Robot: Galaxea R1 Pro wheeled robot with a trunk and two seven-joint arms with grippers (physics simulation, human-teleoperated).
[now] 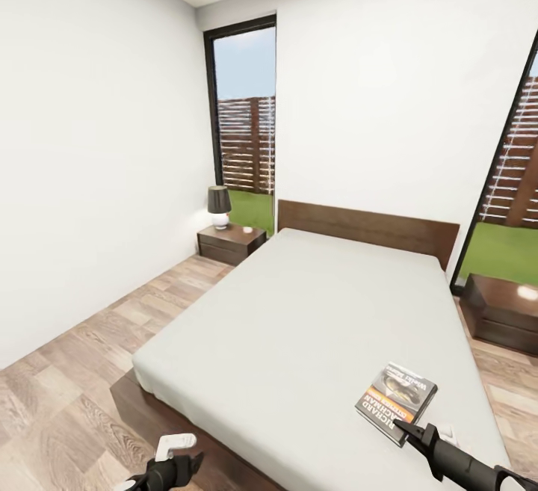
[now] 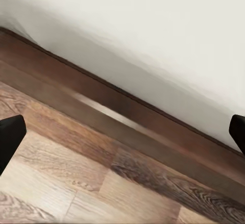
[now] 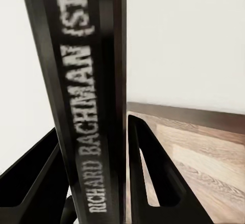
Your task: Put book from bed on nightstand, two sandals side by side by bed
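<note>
The book (image 1: 396, 400), with its dark cover and orange band, is held up above the near right part of the bed (image 1: 299, 326). My right gripper (image 1: 403, 426) is shut on its near edge. In the right wrist view the spine of the book (image 3: 87, 106), lettered "RICHARD BACHMAN", stands clamped between the two black fingers (image 3: 153, 173) of the right gripper (image 3: 94, 124). My left gripper (image 1: 187, 452) hangs low by the bed's foot, open and holding nothing. The left wrist view has the left gripper (image 2: 122, 132) facing the bed frame (image 2: 117, 111). The two sandals are out of view.
One nightstand (image 1: 230, 243) with a dark-shaded lamp (image 1: 218, 207) stands left of the headboard; the other nightstand (image 1: 502, 312) stands right of the bed. Wood-plank floor (image 1: 97, 356) runs along the bed's left side to the white wall. Tall windows flank the headboard.
</note>
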